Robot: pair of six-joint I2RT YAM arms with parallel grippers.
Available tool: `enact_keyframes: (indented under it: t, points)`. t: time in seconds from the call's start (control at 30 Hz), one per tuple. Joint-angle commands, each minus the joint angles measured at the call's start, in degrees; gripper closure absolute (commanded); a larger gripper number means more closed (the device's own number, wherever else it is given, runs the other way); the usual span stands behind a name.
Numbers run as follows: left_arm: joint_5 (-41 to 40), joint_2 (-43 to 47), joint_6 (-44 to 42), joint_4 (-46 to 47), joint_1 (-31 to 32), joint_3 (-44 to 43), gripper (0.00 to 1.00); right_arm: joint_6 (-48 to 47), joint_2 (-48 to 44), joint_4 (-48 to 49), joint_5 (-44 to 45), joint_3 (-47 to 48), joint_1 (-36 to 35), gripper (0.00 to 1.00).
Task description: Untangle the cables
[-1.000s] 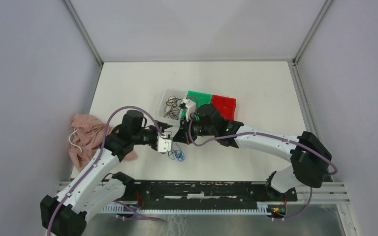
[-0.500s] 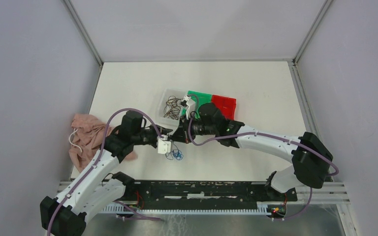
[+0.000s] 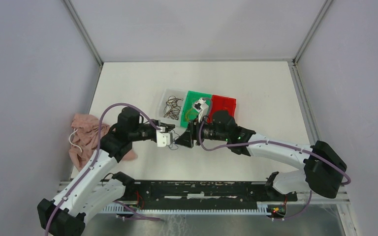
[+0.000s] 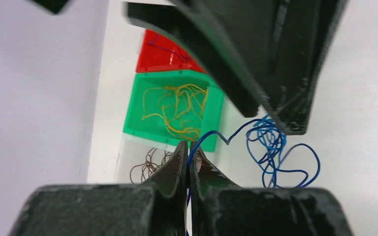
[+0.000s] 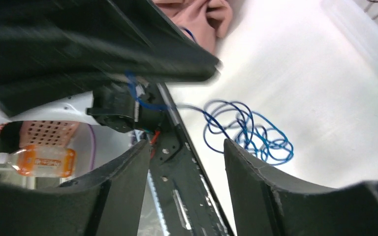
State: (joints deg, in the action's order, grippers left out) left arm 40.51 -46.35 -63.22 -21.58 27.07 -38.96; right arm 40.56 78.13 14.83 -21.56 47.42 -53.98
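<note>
The left gripper (image 4: 189, 147) is pinched on a strand of the blue cable (image 4: 270, 142), whose coil hangs in the air just beside it. The right gripper (image 5: 187, 147) faces it closely, jaws apart over that coil. Three trays (image 3: 225, 102) sit just behind, with brown cables (image 3: 172, 107) in the clear one and yellow cables (image 4: 177, 105) in the green. Both arms reach inward, forearms low. Bare table runs to the far and right edges, and one cloth (image 3: 86, 135) lies at the left

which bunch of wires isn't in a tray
The blue curly wire bunch: it hangs above the white table, while the yellow-orange wires sit in the green plastic tray and the dark brown wires in the clear tray.
</note>
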Motion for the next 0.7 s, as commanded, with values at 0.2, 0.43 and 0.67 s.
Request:
enact_keyframes:
  t: [0.2, 0.43, 0.67]
  points:
    - [5.28, -0.97, 19.37, 5.53, 0.97, -10.24, 0.97, -0.94, -4.02, 8.29, 5.32, -2.32, 0.39, 0.33]
    - [6.77, -1.89, 21.90, 3.91, 1.33, -13.27, 0.97, -1.28, -3.96, 8.50, 9.54, -1.47, 0.42, 0.36]
    - [9.94, -3.18, 25.19, 1.08, 1.82, -16.92, 0.97, -0.76, -4.37, 5.81, 15.35, -0.65, 0.40, 0.34]
